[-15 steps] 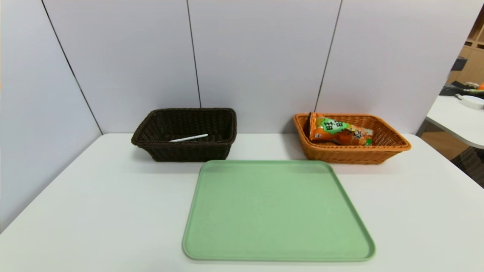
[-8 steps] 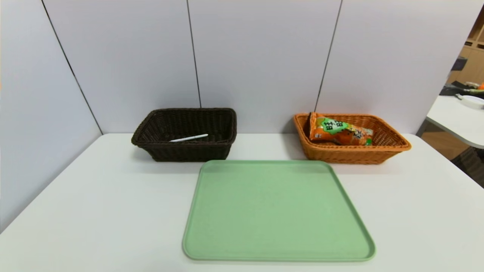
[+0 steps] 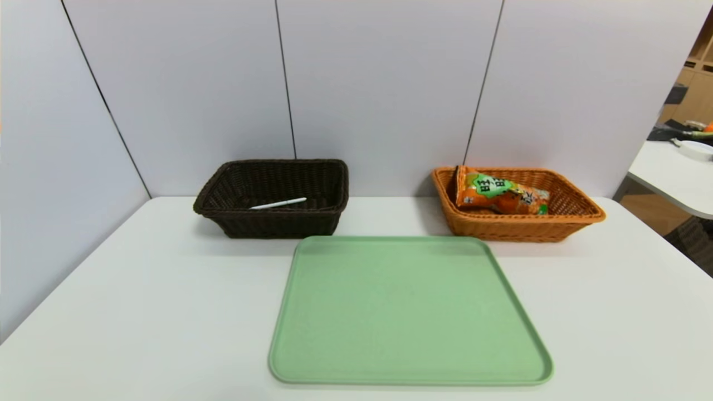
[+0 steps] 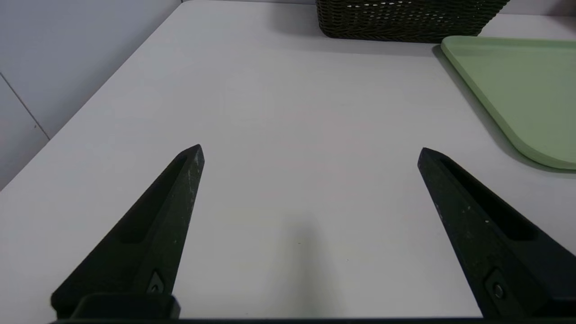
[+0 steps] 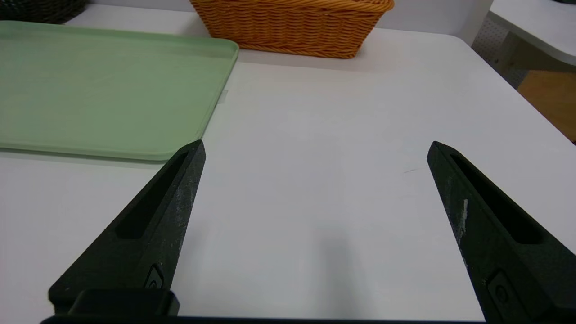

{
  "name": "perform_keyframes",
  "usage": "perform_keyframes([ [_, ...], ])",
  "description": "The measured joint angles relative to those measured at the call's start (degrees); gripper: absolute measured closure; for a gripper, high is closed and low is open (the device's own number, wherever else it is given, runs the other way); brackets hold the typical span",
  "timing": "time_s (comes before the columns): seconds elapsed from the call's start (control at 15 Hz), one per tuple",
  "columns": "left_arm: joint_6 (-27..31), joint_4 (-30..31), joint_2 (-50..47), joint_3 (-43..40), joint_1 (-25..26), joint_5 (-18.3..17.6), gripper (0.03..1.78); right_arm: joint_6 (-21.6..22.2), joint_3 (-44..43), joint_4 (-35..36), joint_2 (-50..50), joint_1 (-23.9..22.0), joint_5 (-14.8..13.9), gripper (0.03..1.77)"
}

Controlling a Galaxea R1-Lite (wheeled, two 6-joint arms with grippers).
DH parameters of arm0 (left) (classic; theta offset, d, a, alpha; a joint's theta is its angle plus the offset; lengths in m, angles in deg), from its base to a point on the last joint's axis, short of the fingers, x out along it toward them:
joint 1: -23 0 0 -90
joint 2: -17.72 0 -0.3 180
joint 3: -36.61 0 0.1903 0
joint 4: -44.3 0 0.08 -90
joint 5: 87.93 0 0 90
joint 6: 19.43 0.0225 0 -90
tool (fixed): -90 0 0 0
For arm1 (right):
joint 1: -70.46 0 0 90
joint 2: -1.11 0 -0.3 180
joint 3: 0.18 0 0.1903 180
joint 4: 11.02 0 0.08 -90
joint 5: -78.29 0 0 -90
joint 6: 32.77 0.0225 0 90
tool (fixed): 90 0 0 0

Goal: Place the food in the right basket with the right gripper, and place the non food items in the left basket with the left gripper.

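Handling of snack bag (image 3: 501, 195): probably light and soft, likely to crinkle and slip a little; contents perhaps brittle, so best taken gently across the plump middle, clear of the crimped end.
Handling of white stick (image 3: 278, 204): probably light, stiff and apt to roll; best pinched square across mid-length.
Look of snack bag: glossy orange, with green label, black characters and pale print near the lower end.
Look of white stick: slim, straight, pen-like; exact kind impossible to tell.
Place of snack bag: inside orange basket (image 3: 518, 228), beyond the far right corner of green tray (image 3: 412, 312); leaning aslant, crimped end up against the rim.
Place of white stick: inside dark basket (image 3: 278, 225), beyond the tray's far left corner.
Left hand (image 4: 311, 146): spread wide, holding nothing, above bench (image 3: 139, 306) to the left of the tray.
Right hand (image 5: 317, 141): spread wide too, gripping nothing, above bench to the right of the tray.
Sorting: apparently finished; probably nothing more to lift.
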Motion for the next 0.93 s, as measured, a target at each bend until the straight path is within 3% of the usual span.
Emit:
perform_keyframes([
  [0.93,-0.74,0.11,0.0,0.0,0.0,0.28,0.12,3.04,0.0,0.05,0.0,0.02,-0.57,0.1],
])
